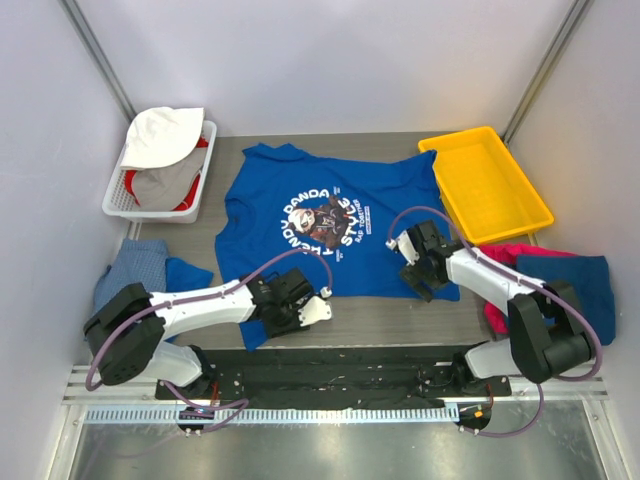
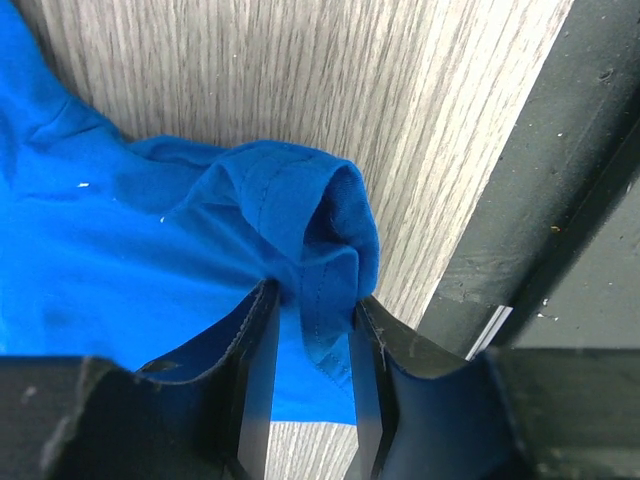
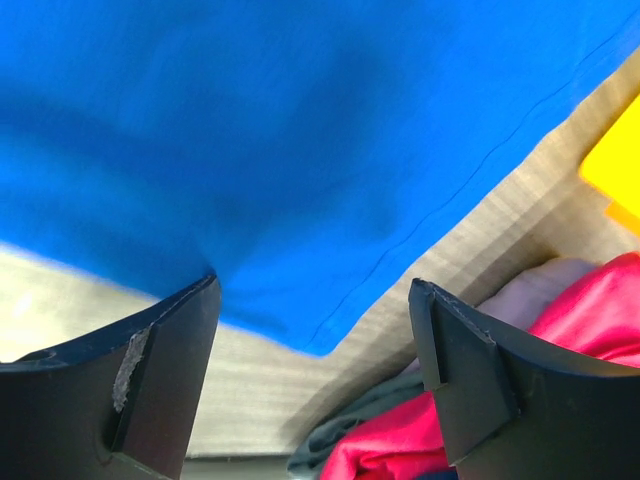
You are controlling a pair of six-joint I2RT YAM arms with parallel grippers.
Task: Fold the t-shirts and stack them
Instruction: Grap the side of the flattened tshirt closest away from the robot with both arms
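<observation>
Left pincer (image 2: 312, 305) nipped on bunched sleeve of blue shirt (image 1: 270, 180), spread print-up on counter (image 1: 390, 320); right pincer (image 3: 315, 290) wide open, empty, above opposite corner. Seat right grip before lifting evenly.

royal blue t-shirt (image 1: 290, 185): soft matt knit cloth with a stitched hem; the chest print lies flat, white and brown.
pink shirt (image 3: 600, 305): matt cloth, rumpled.
tabletop (image 1: 400, 312): grey wood grain, smooth, low sheen.
yellow tray (image 1: 487, 185): smooth plastic, faintly glossy.
white basket (image 1: 112, 206): hard plastic, slotted walls.
left hand (image 2: 312, 300): black matt plastic fingers.
right hand (image 3: 315, 288): black matt fingers, one scuffed pale.
cable (image 1: 300, 254): smooth purple sheath.
</observation>
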